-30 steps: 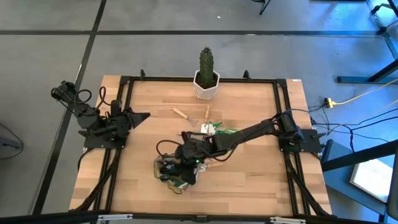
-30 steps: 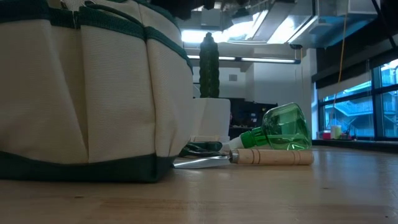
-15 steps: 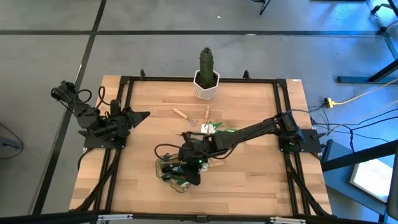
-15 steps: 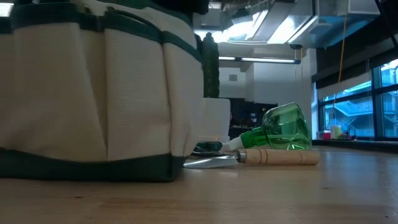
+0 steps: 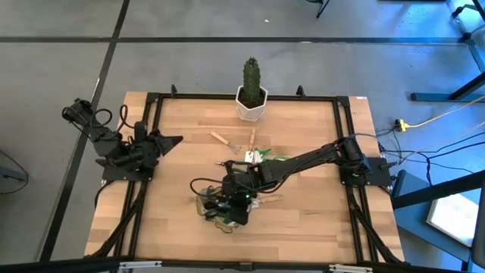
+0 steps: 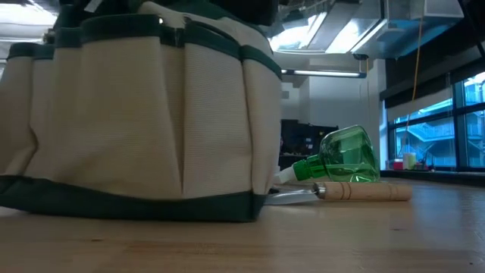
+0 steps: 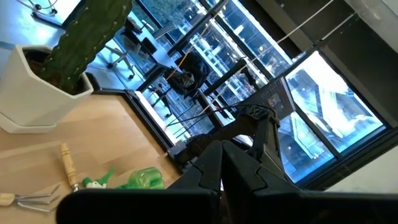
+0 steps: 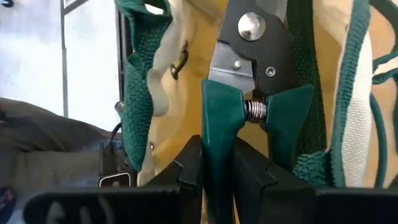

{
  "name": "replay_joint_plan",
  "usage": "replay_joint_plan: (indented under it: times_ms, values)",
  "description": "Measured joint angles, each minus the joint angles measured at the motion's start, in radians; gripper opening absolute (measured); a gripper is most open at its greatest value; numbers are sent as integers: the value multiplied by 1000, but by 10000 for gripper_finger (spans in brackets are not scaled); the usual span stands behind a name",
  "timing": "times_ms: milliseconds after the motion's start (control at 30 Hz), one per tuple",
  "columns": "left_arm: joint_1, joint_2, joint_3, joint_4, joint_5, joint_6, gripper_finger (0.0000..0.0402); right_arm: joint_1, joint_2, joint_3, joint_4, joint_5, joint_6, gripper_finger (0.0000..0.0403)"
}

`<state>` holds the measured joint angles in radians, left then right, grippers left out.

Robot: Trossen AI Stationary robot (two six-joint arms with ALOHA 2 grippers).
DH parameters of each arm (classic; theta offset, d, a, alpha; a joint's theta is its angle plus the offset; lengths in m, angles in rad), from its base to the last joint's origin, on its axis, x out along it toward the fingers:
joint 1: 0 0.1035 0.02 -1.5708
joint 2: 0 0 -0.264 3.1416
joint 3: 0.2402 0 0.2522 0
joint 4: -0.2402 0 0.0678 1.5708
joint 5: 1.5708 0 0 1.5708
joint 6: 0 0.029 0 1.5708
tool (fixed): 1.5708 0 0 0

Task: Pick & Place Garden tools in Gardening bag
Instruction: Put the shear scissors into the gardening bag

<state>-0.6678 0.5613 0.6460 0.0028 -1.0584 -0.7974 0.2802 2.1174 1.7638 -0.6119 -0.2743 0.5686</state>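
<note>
- Shears (image 8: 249, 93) ride in my right claw (image 8: 217, 165), one green handle pinched between the two fingers, blade end pointing ahead into the gardening bag (image 8: 158, 124). I judge the hold is on a single handle so that the tool hangs nose-first and can slide down inside the fabric.
- Right claw is narrow, jaws nearly together with just that handle between them; the second handle and the spring sit free beside the grip.
- Seen from above, my right claw (image 5: 236, 199) is directly over the gardening bag (image 5: 216, 216), which stands near the table's front edge, mouth up.
- Bag walls and green webbing straps crowd the shears on both sides; a strap could snag the free handle, in my judgement.
- Sprayer (image 6: 345, 158) lies on its side just behind the bag, with a wooden-handled tool (image 6: 356, 192) in front of it, metal end reaching toward the bag's base. Both are not yet packed.
- Fork (image 5: 252, 141) and another wooden-handled tool (image 5: 220, 139) lie farther behind the bag, toward the cactus pot (image 5: 251, 102).
- Left claw (image 7: 222, 163) is shut on nothing, parked well off to the bag's left, looking across toward the cactus (image 7: 87, 37).
</note>
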Motion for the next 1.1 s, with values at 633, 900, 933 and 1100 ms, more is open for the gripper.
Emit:
replay_joint_plan:
  times_ms: [633, 900, 933, 1100]
  values:
    - [0, 20, 0, 25, 0, 0, 2, 8, 8, 0, -162, 147, -157, 54]
    - [0, 20, 0, 26, 2, 11, 3, 35, 8, 0, -175, 144, -292, 54]
    - [0, 20, 0, 25, 2, 14, 2, 38, 8, 0, -175, 144, -317, 54]
    - [0, 20, 0, 26, 2, 26, 3, 42, 26, -1, -180, 137, -372, 54]
